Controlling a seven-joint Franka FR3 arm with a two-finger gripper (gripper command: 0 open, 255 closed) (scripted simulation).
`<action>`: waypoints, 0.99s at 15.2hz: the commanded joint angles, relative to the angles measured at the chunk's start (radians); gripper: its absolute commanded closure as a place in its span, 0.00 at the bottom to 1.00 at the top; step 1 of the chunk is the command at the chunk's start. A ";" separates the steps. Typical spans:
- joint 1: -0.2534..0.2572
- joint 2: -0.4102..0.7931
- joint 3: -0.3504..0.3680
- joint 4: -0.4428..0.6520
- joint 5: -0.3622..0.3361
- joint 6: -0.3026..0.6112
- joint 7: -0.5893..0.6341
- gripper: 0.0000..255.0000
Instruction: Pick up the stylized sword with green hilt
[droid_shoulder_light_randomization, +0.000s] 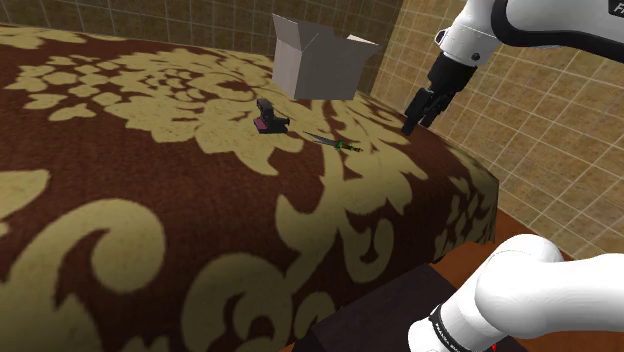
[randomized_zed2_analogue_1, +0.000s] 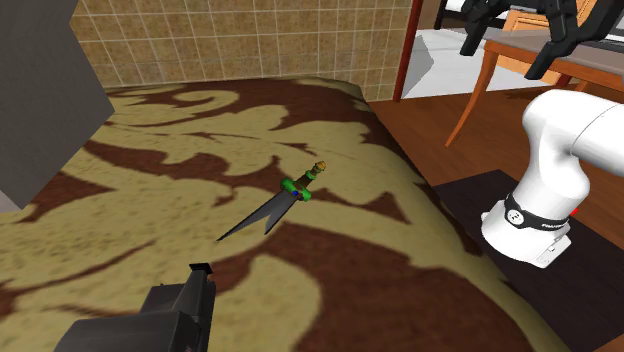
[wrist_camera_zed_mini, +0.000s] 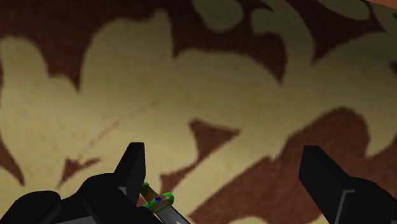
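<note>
Brown-and-cream patterned cloth (droid_shoulder_light_randomization: 150, 220) covers the whole work surface, with a tiled wall behind it.

White arm (droid_shoulder_light_randomization: 530, 28) comes in at the shoulder view's right, over the cloth's far right corner.

White open box (droid_shoulder_light_randomization: 322, 58) stands at the far edge. A small dark object with a purple part (droid_shoulder_light_randomization: 268, 119) lies just nearer than the box.

Gripper (droid_shoulder_light_randomization: 414, 120) hangs above the cloth, clear of it. It is released: the fingers (wrist_camera_zed_mini: 130, 167) stand wide apart with nothing gripped between them.

Sword (droid_shoulder_light_randomization: 331, 141) lies flat on the cloth, between the dark object and the gripper, apart from both. It has a thin dark blade and a green hilt (randomized_zed2_analogue_1: 298, 186). In the wrist view the hilt sits just beside one finger, inside the gap.

Step, as judged: approach, with no grasp begun.

The next move calls for a sideways shift to centre the hilt between the fingers, with the jaws set across the sword's length. After that, a careful descent. The sword is slim and low, so the tips must come almost to the cloth before closing.
</note>
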 joint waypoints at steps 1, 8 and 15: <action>0.000 0.000 0.000 0.000 0.000 0.000 0.000 0.00; 0.025 0.247 -0.057 0.071 -0.044 0.145 -0.147 0.00; 0.047 0.515 -0.095 0.205 -0.063 0.251 -0.287 0.00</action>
